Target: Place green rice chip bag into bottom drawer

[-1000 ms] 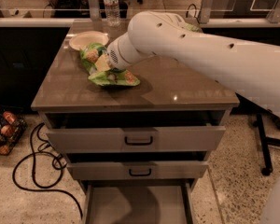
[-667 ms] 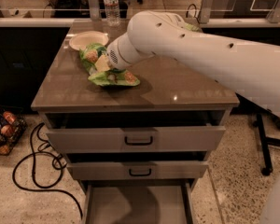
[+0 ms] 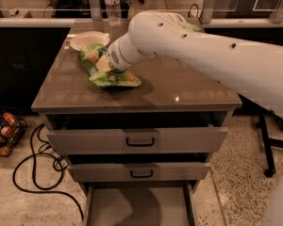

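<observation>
The green rice chip bag [image 3: 114,77] lies crumpled on the brown cabinet top [image 3: 179,86], left of the middle. My white arm reaches in from the right, and the gripper [image 3: 104,64] is down on the bag's upper part, hiding some of it. The bottom drawer [image 3: 137,206] is pulled out at the foot of the cabinet, showing a plain grey floor with nothing on it.
A white plate [image 3: 88,39] and a water bottle [image 3: 112,4] stand behind the bag. The top drawer [image 3: 139,140] and middle drawer [image 3: 139,172] stick out slightly. A basket [image 3: 2,133] and black cable [image 3: 33,171] lie on the floor left; a stand base [image 3: 269,149] is at the right.
</observation>
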Available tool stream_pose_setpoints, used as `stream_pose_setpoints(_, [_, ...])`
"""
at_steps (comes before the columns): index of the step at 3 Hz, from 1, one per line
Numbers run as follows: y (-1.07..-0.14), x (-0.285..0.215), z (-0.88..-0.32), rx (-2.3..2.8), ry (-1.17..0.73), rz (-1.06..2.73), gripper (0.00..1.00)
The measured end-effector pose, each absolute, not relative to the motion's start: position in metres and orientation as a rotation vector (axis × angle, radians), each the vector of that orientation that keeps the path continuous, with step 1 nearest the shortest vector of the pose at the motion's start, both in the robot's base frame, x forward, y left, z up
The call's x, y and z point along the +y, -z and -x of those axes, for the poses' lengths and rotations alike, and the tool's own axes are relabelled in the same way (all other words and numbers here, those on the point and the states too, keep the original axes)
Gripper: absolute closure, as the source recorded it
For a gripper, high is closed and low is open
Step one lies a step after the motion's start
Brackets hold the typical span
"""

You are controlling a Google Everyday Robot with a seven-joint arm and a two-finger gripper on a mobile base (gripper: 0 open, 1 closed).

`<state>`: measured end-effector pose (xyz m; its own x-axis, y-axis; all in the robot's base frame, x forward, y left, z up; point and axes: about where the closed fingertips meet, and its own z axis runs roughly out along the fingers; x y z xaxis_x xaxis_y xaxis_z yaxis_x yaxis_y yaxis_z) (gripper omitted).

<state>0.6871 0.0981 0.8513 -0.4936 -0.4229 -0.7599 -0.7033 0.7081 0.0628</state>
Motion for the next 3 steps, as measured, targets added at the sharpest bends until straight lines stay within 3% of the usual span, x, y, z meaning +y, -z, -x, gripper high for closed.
stream_pose_setpoints(3, [-0.8516, 0.0977, -0.6869, 2.158, -0.476, 0.854, 1.00])
